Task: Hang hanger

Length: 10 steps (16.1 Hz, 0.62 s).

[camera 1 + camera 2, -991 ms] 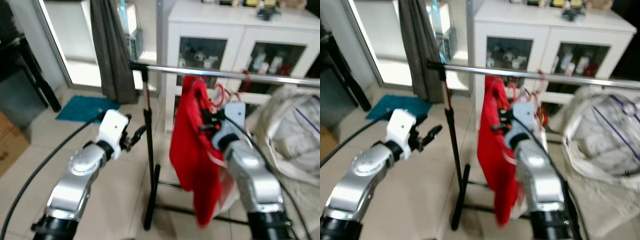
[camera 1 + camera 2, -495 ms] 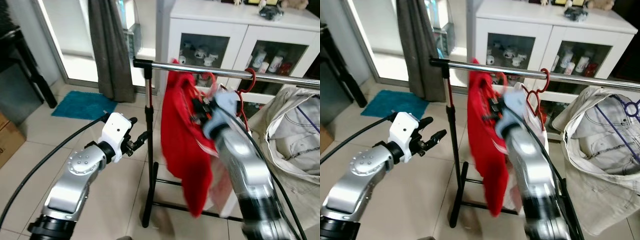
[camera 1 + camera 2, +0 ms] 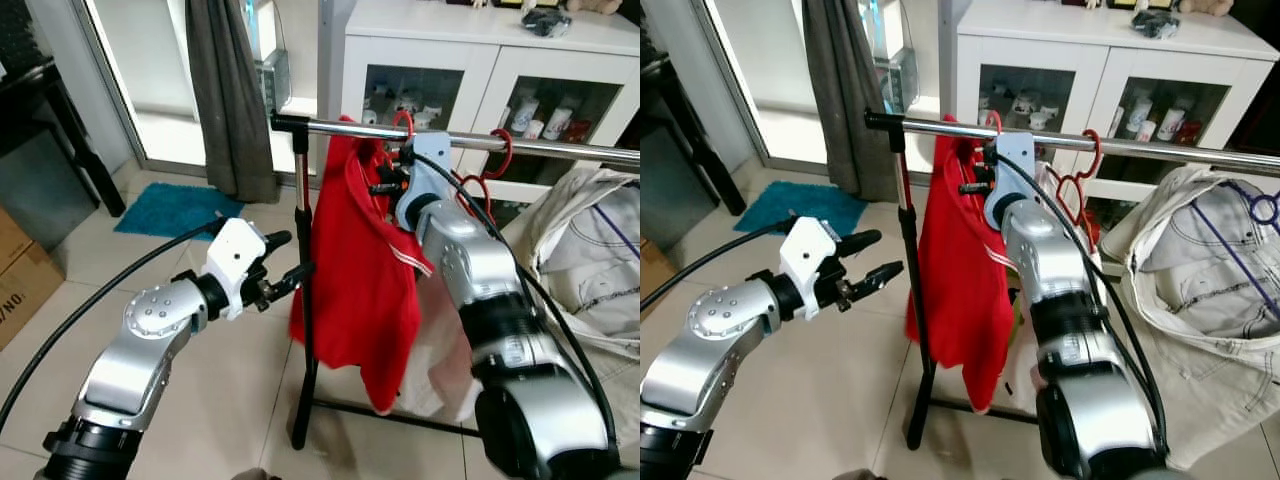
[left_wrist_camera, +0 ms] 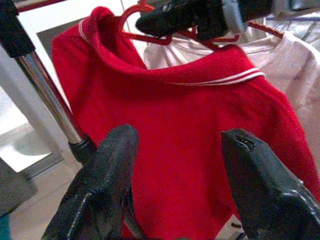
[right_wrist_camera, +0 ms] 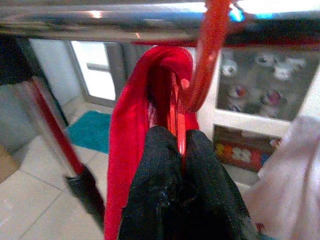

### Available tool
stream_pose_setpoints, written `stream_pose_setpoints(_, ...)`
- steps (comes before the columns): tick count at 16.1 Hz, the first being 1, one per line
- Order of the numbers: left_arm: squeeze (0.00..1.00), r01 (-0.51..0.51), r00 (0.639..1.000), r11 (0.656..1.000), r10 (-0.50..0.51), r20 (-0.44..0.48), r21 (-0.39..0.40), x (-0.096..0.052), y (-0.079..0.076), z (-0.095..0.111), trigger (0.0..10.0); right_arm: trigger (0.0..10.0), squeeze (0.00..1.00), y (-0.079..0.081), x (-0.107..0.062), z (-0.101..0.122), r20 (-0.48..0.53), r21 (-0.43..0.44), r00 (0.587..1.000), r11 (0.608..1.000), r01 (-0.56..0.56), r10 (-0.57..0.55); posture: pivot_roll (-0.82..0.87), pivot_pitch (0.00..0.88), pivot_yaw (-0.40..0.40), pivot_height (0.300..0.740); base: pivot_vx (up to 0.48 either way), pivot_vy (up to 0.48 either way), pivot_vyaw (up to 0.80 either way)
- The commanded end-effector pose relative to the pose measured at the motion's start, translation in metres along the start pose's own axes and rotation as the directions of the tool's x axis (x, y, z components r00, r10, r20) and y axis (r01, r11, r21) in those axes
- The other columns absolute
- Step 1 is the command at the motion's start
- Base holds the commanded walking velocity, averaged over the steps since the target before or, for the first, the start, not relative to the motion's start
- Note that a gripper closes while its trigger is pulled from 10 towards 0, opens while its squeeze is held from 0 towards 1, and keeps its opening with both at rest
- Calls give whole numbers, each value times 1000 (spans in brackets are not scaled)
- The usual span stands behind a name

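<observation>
— White cabinet (image 3: 470, 60) behind, chrome rail (image 3: 1140, 147) in front. Where's the red hanger (image 5: 200, 75)?
— Hooked over the rail, its neck pinched between the closed right gripper (image 5: 182, 145) fingers (image 5: 155, 170), red shirt (image 3: 360, 270) hanging below.
— Left gripper (image 4: 175, 170)?
— Spread wide, empty, beside the shirt.

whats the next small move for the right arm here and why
Probably open the right tool and ease it back. Its fingers are shut on the red hanger, whose hook already appears to curve over the chrome rail, with the red shirt hanging below. The left tool waits open by the rack's upright.
</observation>
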<state>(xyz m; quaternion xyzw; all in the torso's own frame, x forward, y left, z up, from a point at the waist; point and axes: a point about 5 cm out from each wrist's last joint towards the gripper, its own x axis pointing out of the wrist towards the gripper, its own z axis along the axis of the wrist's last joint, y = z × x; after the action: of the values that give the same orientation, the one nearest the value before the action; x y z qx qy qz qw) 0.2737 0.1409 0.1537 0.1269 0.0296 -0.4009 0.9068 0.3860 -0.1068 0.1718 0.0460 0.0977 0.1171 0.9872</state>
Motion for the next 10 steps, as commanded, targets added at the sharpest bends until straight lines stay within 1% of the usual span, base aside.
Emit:
stream_pose_setpoints(1,0,8,999,1000,-8,48,10,0,1,12,10000,10000,0,0,8,17,46,45,999,999,24,-26,-12,0,17,740,0,0,0)
stream_pose_setpoints(2,0,8,998,1000,-8,57,7,-2,1,14,10000,10000,0,1,11,18,30,47,999,998,32,-34,-10,0,15,740,0,0,0)
stream_pose_setpoints(3,0,4,997,1000,-4,73,-1,-4,1,16,10000,10000,0,3,15,14,-14,44,999,998,40,-40,-4,0,11,740,0,0,0)
stream_pose_setpoints(4,0,0,996,1000,1,91,-10,-5,1,17,10000,10000,0,4,17,12,-32,48,999,998,43,-41,-4,0,10,740,0,0,0)
stream_pose_setpoints(5,0,-8,992,1000,11,125,-22,-6,2,20,10000,10000,0,5,19,8,-59,60,997,997,53,-49,-4,0,9,740,0,0,0)
stream_pose_setpoints(6,0,-9,984,999,15,177,-37,-6,4,28,10000,10000,0,5,20,-1,-109,58,993,997,59,-53,-3,0,8,740,0,0,0)
stream_pose_setpoints(7,0,-7,980,999,16,201,-46,-6,5,32,10000,10000,0,6,20,-6,-133,56,990,997,58,-50,-3,0,8,740,0,0,0)
stream_pose_setpoints(8,0,-4,977,999,15,213,-52,-5,5,34,10000,10000,0,6,20,-9,-146,54,988,997,55,-47,-3,0,8,740,0,0,0)
stream_pose_setpoints(9,0,-6,977,998,18,215,-56,-5,7,35,10000,10000,0,6,19,-16,-177,52,983,997,49,-39,-13,0,14,740,0,0,0)
stream_pose_setpoints(10,0,-4,979,998,16,202,-59,-4,7,33,10000,10000,0,4,19,-20,-183,62,982,997,53,-41,-25,0,25,740,0,0,0)
